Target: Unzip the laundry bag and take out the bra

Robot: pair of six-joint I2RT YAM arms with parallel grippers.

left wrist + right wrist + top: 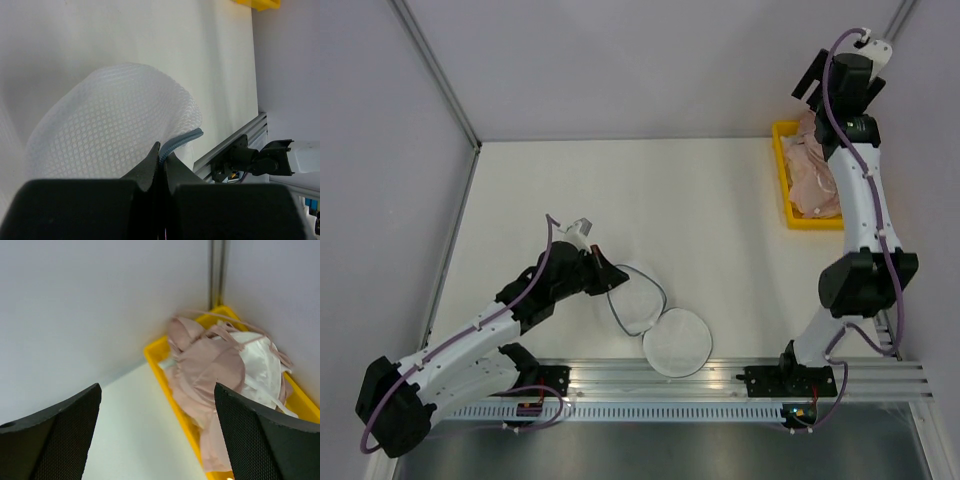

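Since the laundry bag (675, 342) lies splayed in two round halves near the front edge, stage: unzip looks done.
left gripper (161, 152): pinched tight on the bag's zipper rim.
right gripper (157, 432): spread wide, empty, over the far right corner.
bra (212, 370): rose-pink cups atop the pile in yellow bin (156, 351), touching white cupped item (255, 357).
key relation: bra straight ahead of right gripper, long axis roughly along bin; right arm nearer, bag well apart.
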